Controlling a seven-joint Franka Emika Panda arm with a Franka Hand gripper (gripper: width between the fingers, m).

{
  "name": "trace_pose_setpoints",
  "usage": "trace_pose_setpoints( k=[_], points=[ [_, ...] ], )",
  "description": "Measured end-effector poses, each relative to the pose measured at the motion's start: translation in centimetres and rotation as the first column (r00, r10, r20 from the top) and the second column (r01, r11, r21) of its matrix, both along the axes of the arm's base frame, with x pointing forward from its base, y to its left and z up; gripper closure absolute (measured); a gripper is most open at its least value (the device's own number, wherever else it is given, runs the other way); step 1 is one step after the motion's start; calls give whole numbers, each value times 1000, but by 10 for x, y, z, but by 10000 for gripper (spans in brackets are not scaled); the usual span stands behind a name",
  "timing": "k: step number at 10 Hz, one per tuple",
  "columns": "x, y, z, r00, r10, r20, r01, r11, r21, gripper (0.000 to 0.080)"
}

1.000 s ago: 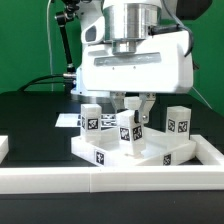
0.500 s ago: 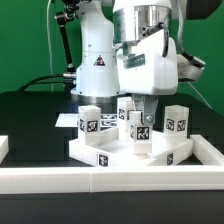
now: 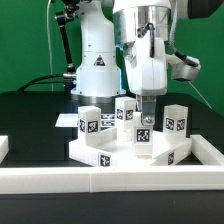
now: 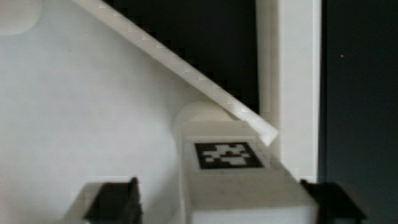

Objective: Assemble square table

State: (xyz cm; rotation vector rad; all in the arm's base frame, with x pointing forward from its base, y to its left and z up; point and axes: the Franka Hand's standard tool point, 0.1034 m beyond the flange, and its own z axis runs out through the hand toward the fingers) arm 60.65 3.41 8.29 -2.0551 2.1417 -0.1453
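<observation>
The square table's white slab point(image 3: 112, 152) lies flat, with a raised rim point(image 4: 178, 80) and a tag on its front edge. Several short white tagged legs stand upright on it: one at the exterior view's left point(image 3: 90, 122), one at the back point(image 3: 125, 111), one at the right point(image 3: 176, 120), and a front one point(image 3: 143, 131). My gripper point(image 3: 143, 113) hangs straight over the front leg point(image 4: 235, 165). The black fingers point(image 4: 111, 200) stand on either side of it with a gap at one side only, so the gripper point(image 4: 215, 203) is open and holds nothing.
A long white border wall point(image 3: 110, 181) runs along the front and up the exterior view's right point(image 3: 212, 150). The marker board point(image 3: 66, 120) lies flat behind the slab at the left. The arm's white base point(image 3: 98, 60) stands at the back on the black table point(image 3: 35, 125).
The hand turned and carried the front leg a little toward the exterior view's right. The jaws then spread and let go of the leg, which stays upright on the slab.
</observation>
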Motion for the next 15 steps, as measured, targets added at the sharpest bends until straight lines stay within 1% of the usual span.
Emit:
trace_pose_setpoints(
  k=[1,2,3,4,5,6,7,9,10,14,15],
  points=[
    [-1,1,-2,998,55,-1,-55,998,-12,274],
    [-1,2,-4,992,126,-1,-126,992,-27,178],
    [1,1,-2,973,229,12,-228,972,-54,178],
    [2,2,-2,952,306,14,-304,950,-73,155],
    [3,0,-2,910,413,15,-410,906,-104,151],
    [4,0,-2,885,465,12,-461,880,-117,151],
    [5,0,-2,836,549,4,-544,828,-138,150],
    [5,1,-2,763,646,-12,-639,752,-162,150],
    [5,0,-1,702,712,-30,-704,686,-182,150],
    [6,-2,-1,518,851,-84,-842,491,-221,150],
    [6,-3,-1,442,891,-106,-882,410,-231,150]
  ],
)
